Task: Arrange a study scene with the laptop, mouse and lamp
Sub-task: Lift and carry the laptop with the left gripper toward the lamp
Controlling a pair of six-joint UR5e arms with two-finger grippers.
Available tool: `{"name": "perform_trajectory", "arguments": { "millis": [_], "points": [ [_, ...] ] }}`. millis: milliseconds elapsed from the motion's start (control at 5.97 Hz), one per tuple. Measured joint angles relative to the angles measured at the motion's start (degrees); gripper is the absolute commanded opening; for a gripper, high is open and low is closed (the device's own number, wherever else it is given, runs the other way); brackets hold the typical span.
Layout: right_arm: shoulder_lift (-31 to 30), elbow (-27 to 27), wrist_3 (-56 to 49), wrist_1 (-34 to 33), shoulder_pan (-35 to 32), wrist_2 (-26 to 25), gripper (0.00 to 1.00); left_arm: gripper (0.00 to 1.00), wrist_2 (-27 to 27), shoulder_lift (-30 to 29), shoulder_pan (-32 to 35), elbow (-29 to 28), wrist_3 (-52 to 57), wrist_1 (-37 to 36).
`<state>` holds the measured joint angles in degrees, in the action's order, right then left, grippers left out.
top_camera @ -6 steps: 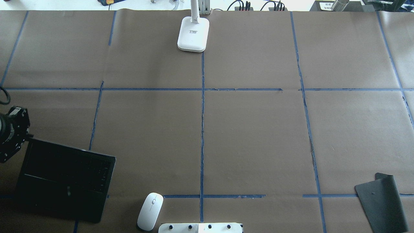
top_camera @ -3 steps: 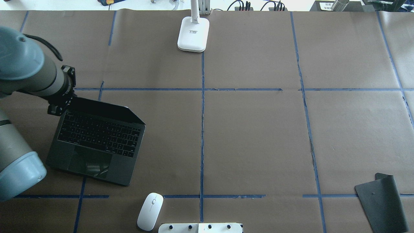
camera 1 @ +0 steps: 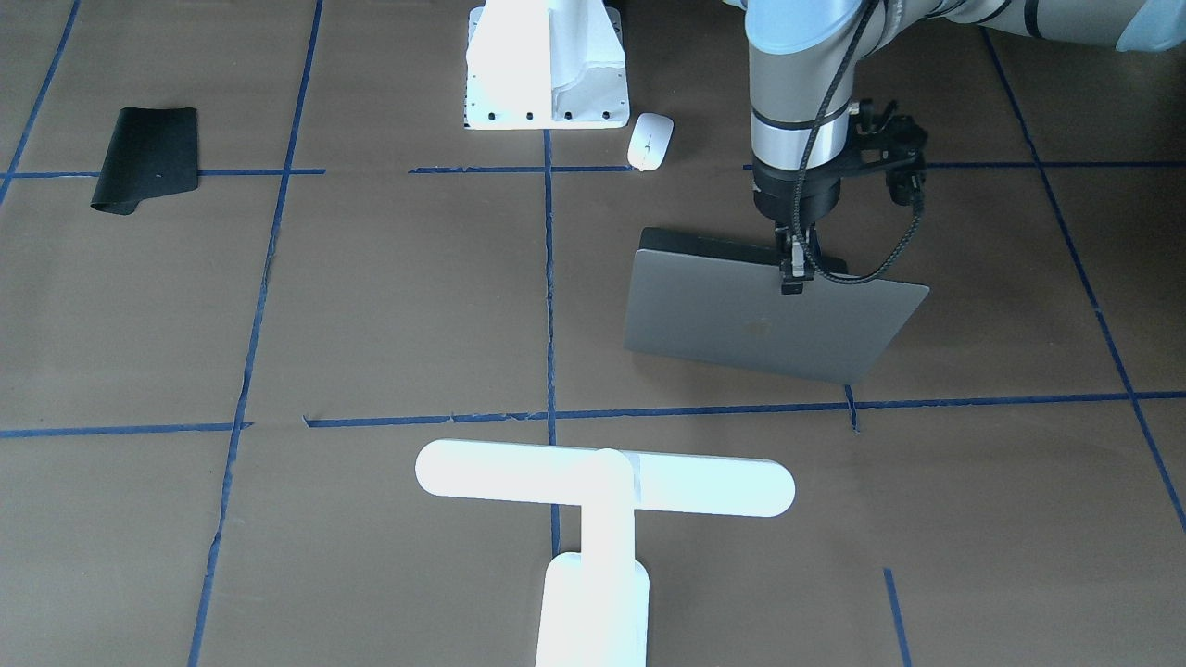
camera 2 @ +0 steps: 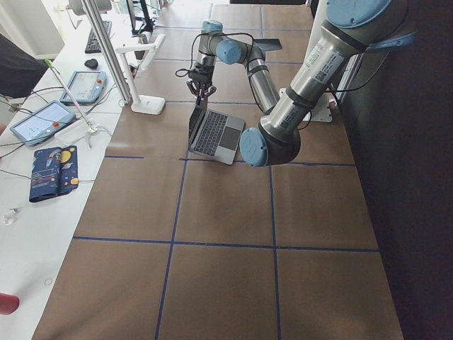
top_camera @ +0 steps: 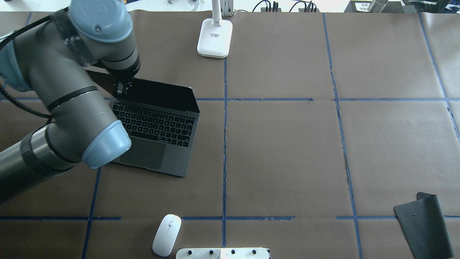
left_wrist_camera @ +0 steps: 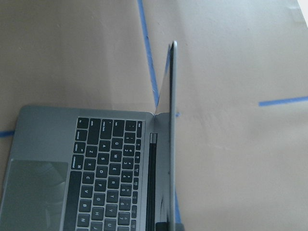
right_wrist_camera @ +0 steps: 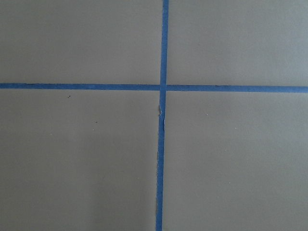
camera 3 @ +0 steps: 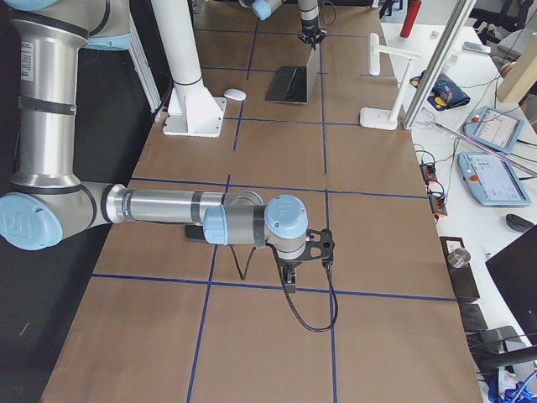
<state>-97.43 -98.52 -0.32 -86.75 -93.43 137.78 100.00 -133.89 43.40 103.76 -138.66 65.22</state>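
While vertical over the open laptop (top_camera: pixel 158 124), left fingers (camera 1: pixel 792 270) tight on its lid edge; right fingers (camera 3: pixel 288 283) downward, gap untellable.

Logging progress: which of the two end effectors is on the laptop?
The left end effector, gripping the top edge of the laptop lid; the right end effector hangs over bare paper.

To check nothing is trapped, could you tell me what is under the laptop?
The laptop is held by its lid just above the brown paper table, and a blue tape line runs beneath it. The area directly under its base is covered, so unseen.
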Motion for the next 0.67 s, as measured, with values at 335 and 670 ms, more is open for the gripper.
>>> {"name": "perform_trajectory", "arguments": {
  "millis": [335,670],
  "points": [
    [0.0,0.0,0.0,-0.1,0.0,-0.1,1.00,0.00,0.4,-10.6,-0.3,-10.5,-5.5,0.1],
    [0.0,0.0,0.0,-0.1,0.0,-0.1,1.00,0.00,0.5,-15.8,-2.0,-16.2,-11.4,0.1]
  ]
}}
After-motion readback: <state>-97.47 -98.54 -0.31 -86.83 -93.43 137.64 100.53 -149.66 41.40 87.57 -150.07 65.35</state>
